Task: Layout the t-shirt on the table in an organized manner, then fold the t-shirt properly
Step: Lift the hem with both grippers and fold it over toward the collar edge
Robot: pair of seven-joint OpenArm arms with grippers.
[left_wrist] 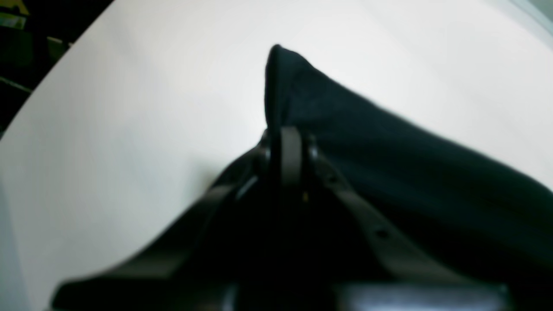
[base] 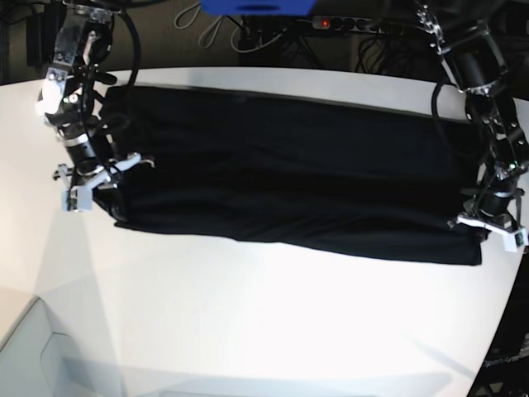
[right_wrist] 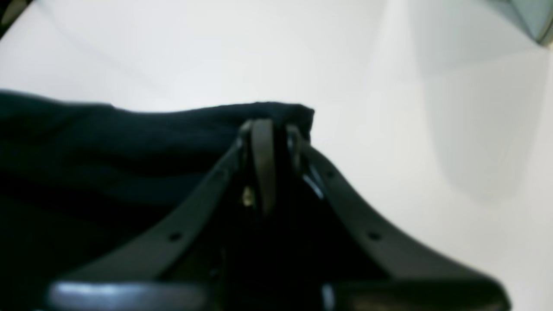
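The black t-shirt lies as a long folded band across the far half of the white table, stretched between both arms. My left gripper, at the base view's right, is shut on the shirt's near right corner. In the left wrist view the fingers pinch the cloth, and a corner sticks up past them. My right gripper, at the base view's left, is shut on the shirt's left end. In the right wrist view its fingers clamp the cloth edge.
A power strip with a red light, cables and a blue object lie behind the table's far edge. The table's curved edge runs close to the left arm at the right. Bare white tabletop stretches in front of the shirt.
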